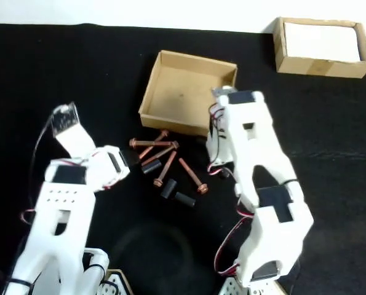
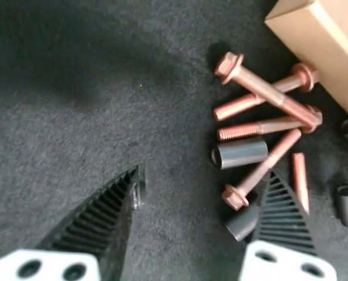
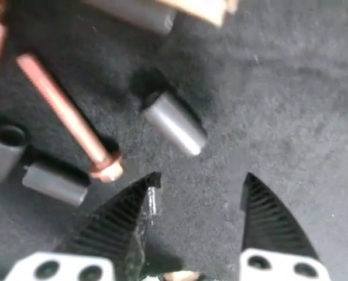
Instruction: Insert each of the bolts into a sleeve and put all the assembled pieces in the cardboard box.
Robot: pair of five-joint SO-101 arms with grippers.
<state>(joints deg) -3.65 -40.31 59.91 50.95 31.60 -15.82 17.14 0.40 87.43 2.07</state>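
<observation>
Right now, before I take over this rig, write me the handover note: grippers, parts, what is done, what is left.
Left gripper: open, empty, low over the mat at the edge of the bolt pile.
Right gripper: open, empty, close to a loose sleeve.
Bolts: five, heaped loose on the mat in front of the cardboard box. Sleeves lie loose among and beside them.
Done: nothing. No bolt sits in a sleeve, and the box looks empty.
Left: fit every bolt into a sleeve, then put all assembled pieces in the box.
</observation>
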